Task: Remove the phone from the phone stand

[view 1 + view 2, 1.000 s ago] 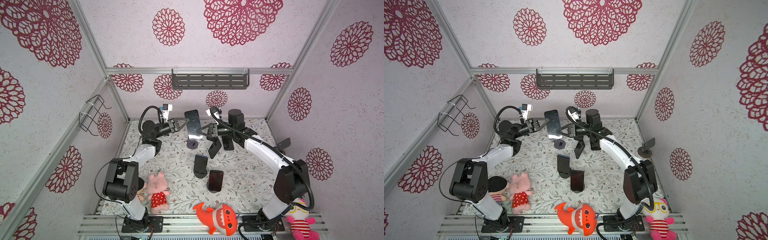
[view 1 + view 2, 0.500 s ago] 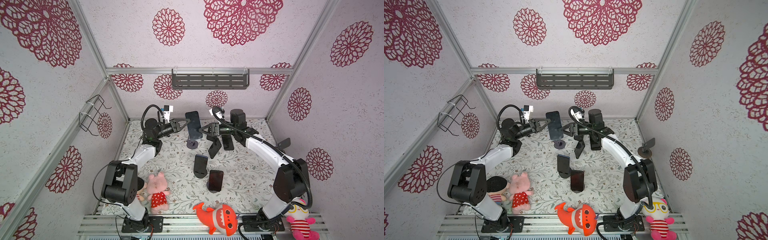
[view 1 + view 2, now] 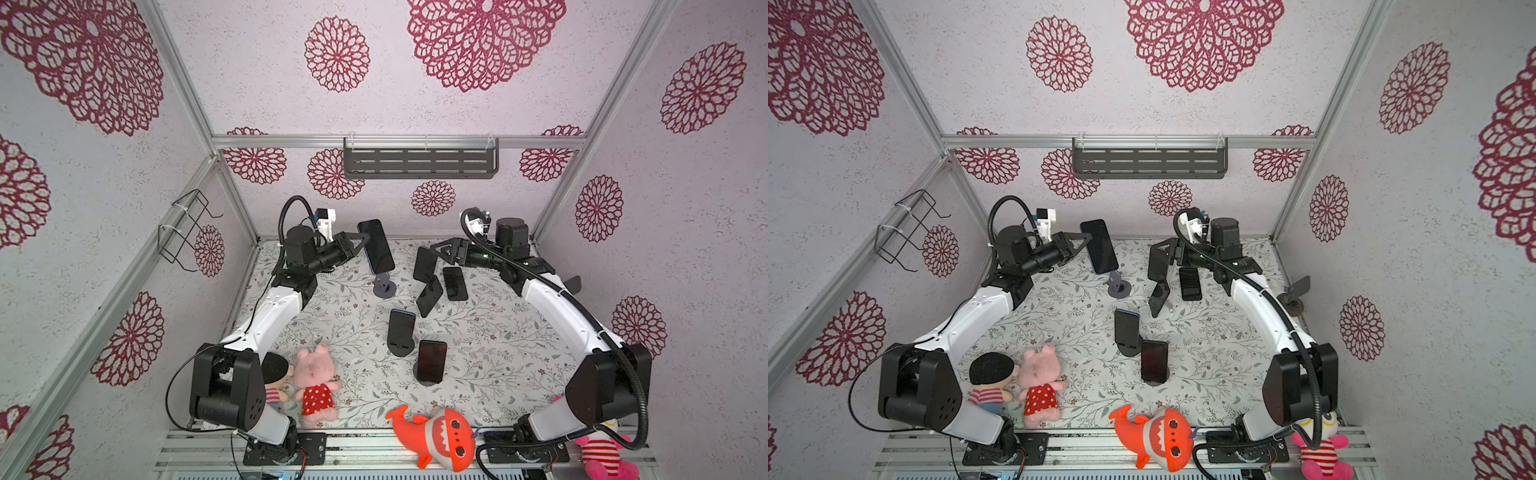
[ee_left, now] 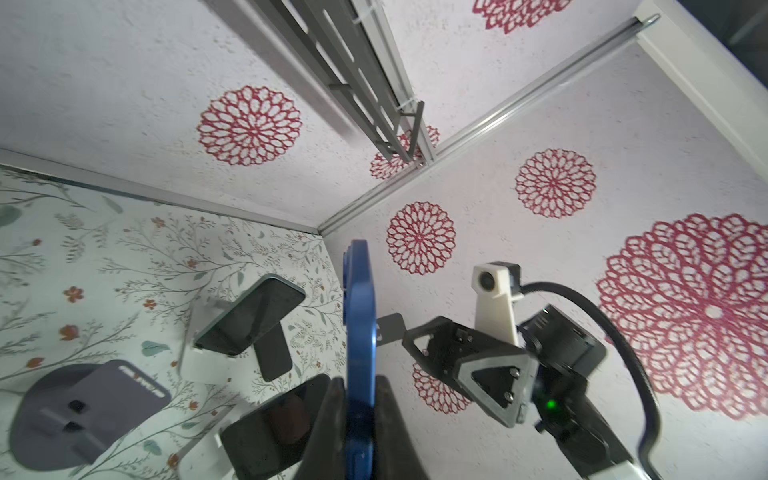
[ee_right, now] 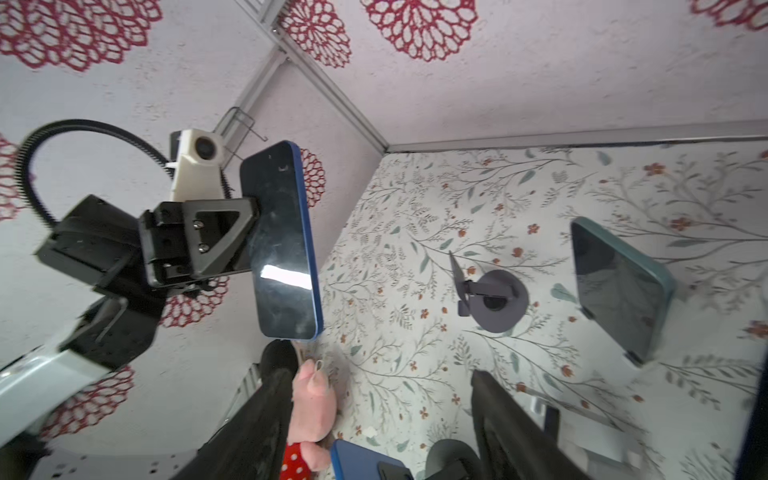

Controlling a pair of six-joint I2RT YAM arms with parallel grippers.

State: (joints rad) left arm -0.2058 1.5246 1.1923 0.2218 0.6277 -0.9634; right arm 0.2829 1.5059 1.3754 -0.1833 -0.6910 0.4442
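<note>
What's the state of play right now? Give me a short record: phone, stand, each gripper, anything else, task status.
phone: blue phone off its stand, in the air, tilted
stand: gray round stand empty, on the mat just below the phone
left gripper: shut on the blue phone's edge
right gripper: open, holding nothing, clear of the phone
others: dark phone sits on its own stand near the front
task status: removal looks done; phone not yet set down
</note>
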